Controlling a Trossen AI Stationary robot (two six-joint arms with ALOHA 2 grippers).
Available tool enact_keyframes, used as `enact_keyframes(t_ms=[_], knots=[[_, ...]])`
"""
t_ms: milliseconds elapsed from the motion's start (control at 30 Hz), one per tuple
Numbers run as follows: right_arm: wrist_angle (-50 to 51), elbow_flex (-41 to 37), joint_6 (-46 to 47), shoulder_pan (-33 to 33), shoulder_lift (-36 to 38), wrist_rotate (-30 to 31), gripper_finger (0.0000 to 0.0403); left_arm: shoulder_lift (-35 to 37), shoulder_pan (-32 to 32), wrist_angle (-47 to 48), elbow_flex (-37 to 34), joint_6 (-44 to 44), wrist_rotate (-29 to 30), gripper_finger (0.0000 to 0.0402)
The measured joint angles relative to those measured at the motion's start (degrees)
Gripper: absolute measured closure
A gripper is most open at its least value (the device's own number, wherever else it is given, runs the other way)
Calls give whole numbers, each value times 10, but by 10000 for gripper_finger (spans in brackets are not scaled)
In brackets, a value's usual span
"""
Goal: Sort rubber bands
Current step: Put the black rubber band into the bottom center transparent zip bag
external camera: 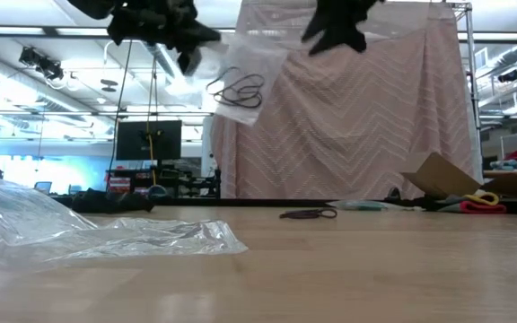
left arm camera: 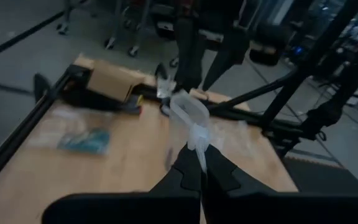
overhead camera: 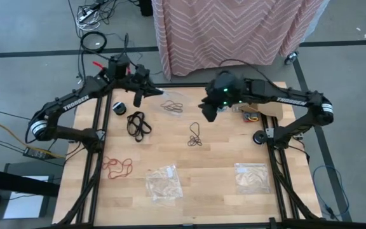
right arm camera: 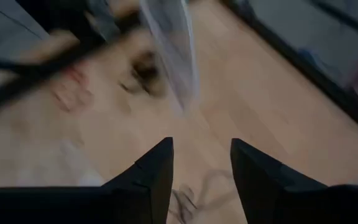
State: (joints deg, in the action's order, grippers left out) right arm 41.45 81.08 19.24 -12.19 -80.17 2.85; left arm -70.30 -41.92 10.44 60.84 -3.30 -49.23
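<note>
My left gripper [overhead camera: 157, 92] is shut on a clear plastic bag [external camera: 240, 81] with dark rubber bands [external camera: 238, 91] inside, held high over the table's far middle. My right gripper [overhead camera: 208, 113] hangs open just right of the bag [right arm camera: 166, 50], touching nothing, its fingers [right arm camera: 154, 168] apart. Loose clusters lie flat on the wood: black bands [overhead camera: 138, 124], a thin dark loop bunch [overhead camera: 196, 137] under the right gripper, and red bands [overhead camera: 116, 166] near the left edge. My left gripper pinches the clear bag by one edge [left arm camera: 196, 142] between its two fingers. The fingers [left arm camera: 185, 174] come roughly level from the table's left. The bag is lifted clear of the table and reaches out past the fingertips toward the right gripper, the dark bands lying in its lower part.
Two clear crinkly bags [overhead camera: 164, 181] [overhead camera: 251, 177] lie near the front edge. A cardboard box [overhead camera: 259, 109] with coloured items stands at the far right. A small black round piece [overhead camera: 119, 108] sits at the far left. The table's middle holds the thin dark loop bunch.
</note>
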Motion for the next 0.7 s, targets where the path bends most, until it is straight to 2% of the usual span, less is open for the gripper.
enact_keyframes(t_ms=[267, 367, 467, 600, 700], knots=[[33, 0, -48, 15, -131, -2, 257, 27, -19, 23, 0, 12, -10, 402], [35, -9, -48, 21, -180, -19, 260, 42, -22, 47, 0, 15, -7, 402], [-33, -58, -40, 24, -201, -43, 268, 63, -33, 84, 0, 30, -4, 402], [-139, -145, 19, 17, -197, -68, 282, 85, -47, 114, 0, 34, 5, 402], [-178, -195, 52, 15, -189, -102, 287, 96, -51, 117, 0, 39, 5, 402]])
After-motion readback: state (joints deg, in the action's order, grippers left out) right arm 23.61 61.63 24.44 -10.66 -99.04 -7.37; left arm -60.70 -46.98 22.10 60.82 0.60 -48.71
